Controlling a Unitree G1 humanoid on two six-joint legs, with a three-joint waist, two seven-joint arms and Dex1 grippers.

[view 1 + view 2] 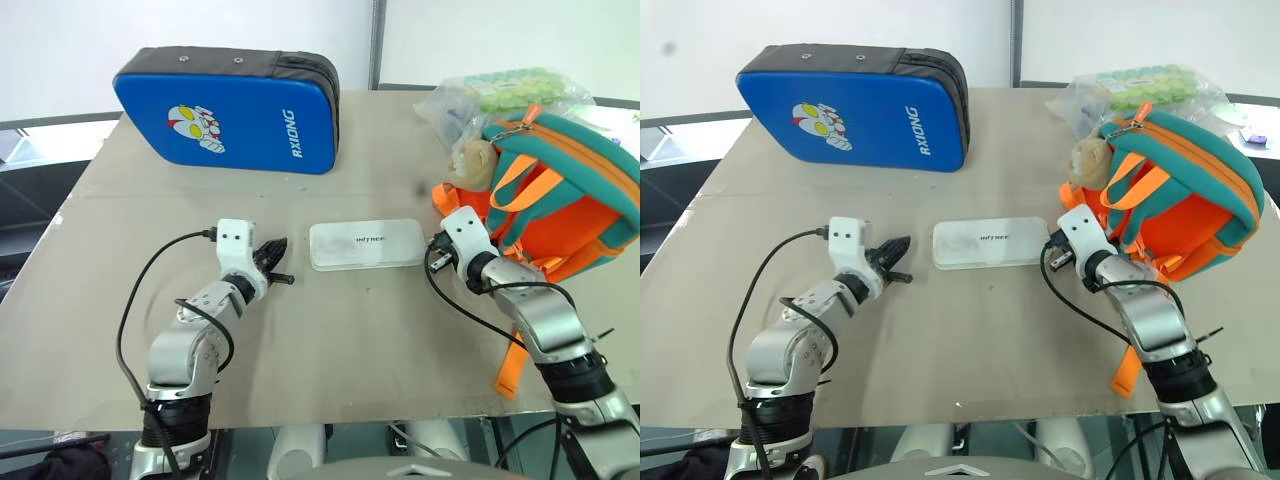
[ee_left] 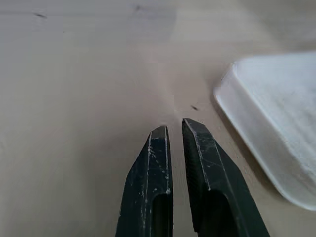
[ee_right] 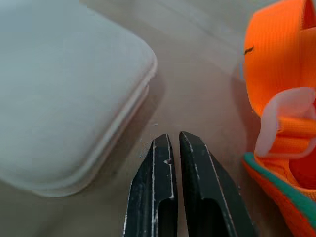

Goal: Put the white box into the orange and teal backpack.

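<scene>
The white box's (image 1: 366, 244) dark lettering — too small to read.

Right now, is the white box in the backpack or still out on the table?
Out. The white box lies flat on the table, beside the backpack, untouched.

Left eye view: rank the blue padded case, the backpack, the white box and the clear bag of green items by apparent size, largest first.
1. blue padded case
2. orange and teal backpack, close behind, though nearer the camera, so unsure
3. clear bag of green items, partly hidden
4. white box
</scene>
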